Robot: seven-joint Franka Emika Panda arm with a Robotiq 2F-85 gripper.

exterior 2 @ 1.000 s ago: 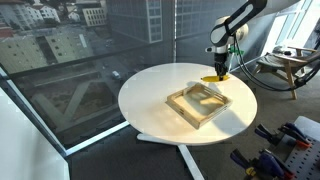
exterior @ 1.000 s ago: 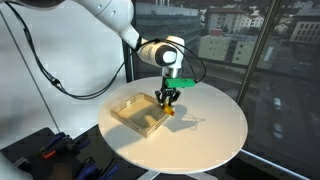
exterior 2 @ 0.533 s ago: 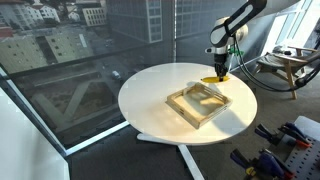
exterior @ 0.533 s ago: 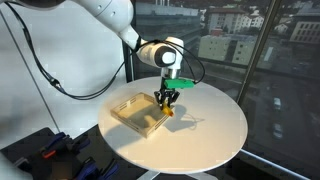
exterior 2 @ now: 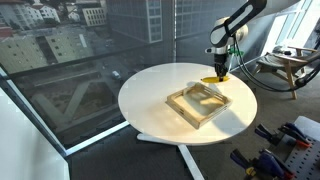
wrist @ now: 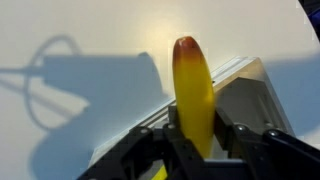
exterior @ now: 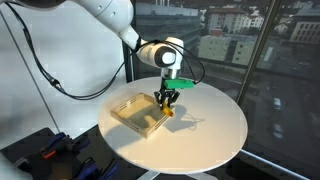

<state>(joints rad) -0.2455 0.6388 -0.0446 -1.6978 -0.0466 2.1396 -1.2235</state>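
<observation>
Jaws are clamping a yellow banana [wrist: 193,95] with a reddish-brown tip, partly closed, with a finger pressing on each side of it. In the wrist view the banana is pointing away from the camera, across the corner of the wooden tray [wrist: 250,92], with the white bench [wrist: 100,25] lying beyond it.

In both exterior views the arm is reaching straight down, with the banana [exterior: 167,110] [exterior 2: 213,78] held roughly level at one corner of the tray [exterior: 128,122] [exterior 2: 182,112]. It is not touching the rim or the bench [exterior: 210,130] [exterior 2: 150,100].

The tray is sitting near the middle of the round bench. Behind it, tall windows [exterior 2: 70,40] are showing city buildings.
</observation>
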